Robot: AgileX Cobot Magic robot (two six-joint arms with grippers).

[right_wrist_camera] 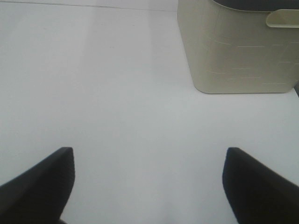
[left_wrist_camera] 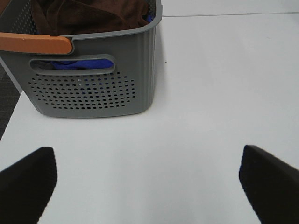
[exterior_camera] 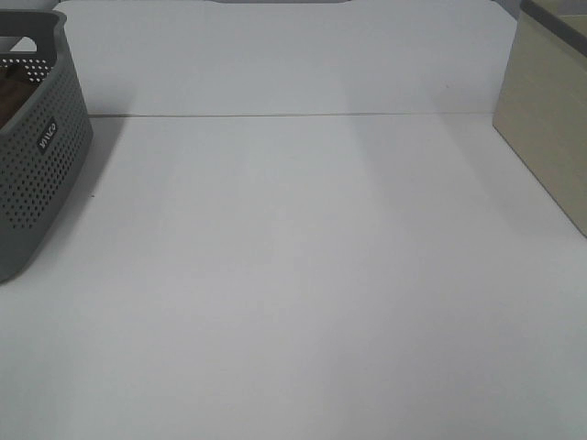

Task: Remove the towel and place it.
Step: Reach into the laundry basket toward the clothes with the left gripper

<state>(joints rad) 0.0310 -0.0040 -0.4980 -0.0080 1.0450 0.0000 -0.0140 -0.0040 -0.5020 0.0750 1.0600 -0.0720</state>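
I am holding my left hand [left_wrist_camera: 149, 186] wide open and empty over the table [left_wrist_camera: 210, 93], facing the grey perforated basket [left_wrist_camera: 88, 88] where the reddish-brown towel [left_wrist_camera: 88, 14] is lying bunched, ready to reach in, while my right hand [right_wrist_camera: 149, 186] is hovering open and empty near the cream bin [right_wrist_camera: 238, 51].

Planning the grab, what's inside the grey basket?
A dark reddish-brown towel fills the top of the grey basket; something blue shows through the handle slot. Anything deeper is hidden by its walls.
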